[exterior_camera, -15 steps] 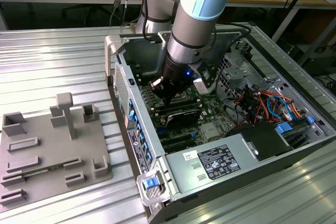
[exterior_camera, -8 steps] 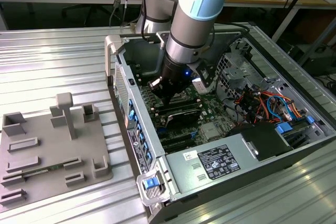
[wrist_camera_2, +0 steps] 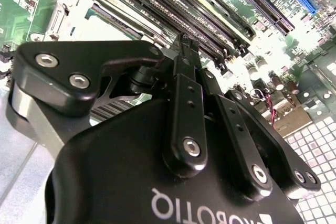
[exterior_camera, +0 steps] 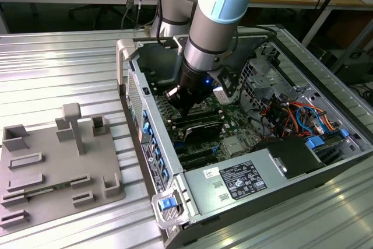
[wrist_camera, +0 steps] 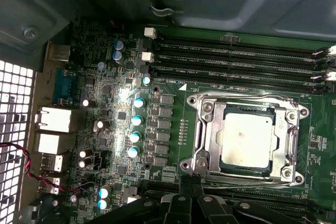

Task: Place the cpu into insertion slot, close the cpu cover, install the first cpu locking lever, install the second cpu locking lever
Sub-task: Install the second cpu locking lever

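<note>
the open computer case [exterior_camera: 274, 161] lies on a ribbed metal table [exterior_camera: 58, 68], with a grey parts tray [exterior_camera: 52, 167] at the exterior view's left. the arm [exterior_camera: 210, 33] reaches down into the case over the green motherboard [wrist_camera: 173, 124]. the gripper [wrist_camera_2: 185, 43] has its fingers pressed together, holding nothing. the cpu [wrist_camera: 245, 141] sits in the insertion slot [wrist_camera: 231, 169] with the cpu cover [wrist_camera: 207, 135] down around it, just beside the gripper tip.

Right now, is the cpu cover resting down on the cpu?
Touching, as far as shows. In the first wrist view the cpu cover lies closed flat around the cpu, its frame overlapping the chip's edges with no gap.
</note>
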Available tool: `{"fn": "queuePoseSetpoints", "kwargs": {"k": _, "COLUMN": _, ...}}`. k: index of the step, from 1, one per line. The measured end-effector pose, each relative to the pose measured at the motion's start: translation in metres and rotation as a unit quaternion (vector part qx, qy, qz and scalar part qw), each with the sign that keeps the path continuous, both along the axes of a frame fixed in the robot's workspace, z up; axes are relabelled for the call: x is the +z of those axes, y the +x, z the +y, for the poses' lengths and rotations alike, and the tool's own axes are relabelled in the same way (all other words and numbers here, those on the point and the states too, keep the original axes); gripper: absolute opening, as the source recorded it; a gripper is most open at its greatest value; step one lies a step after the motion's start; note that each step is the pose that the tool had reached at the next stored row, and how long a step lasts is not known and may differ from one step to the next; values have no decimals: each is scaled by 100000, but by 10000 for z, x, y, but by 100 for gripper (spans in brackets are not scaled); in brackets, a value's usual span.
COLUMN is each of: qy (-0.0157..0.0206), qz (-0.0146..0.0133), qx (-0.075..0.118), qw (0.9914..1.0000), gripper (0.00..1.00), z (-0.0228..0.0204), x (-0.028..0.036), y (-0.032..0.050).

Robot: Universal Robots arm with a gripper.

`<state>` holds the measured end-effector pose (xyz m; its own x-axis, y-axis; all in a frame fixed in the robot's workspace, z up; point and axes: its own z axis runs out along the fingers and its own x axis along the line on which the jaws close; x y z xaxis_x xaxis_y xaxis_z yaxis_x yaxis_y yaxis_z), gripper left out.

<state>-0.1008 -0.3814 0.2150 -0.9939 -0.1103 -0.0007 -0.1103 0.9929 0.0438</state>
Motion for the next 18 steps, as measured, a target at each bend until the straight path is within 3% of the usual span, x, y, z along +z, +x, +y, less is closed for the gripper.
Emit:
{"fn": "queuePoseSetpoints", "kwargs": {"k": 6, "qy": 399, "qz": 6, "qx": 9, "qw": 99999, "gripper": 11, "z": -1, "x": -40, "y": 1}}
{"fn": "queuePoseSetpoints", "kwargs": {"k": 18, "qy": 2093, "qz": 5, "qx": 8, "qw": 99978, "gripper": 11, "z": 3, "x": -83, "y": -9}}
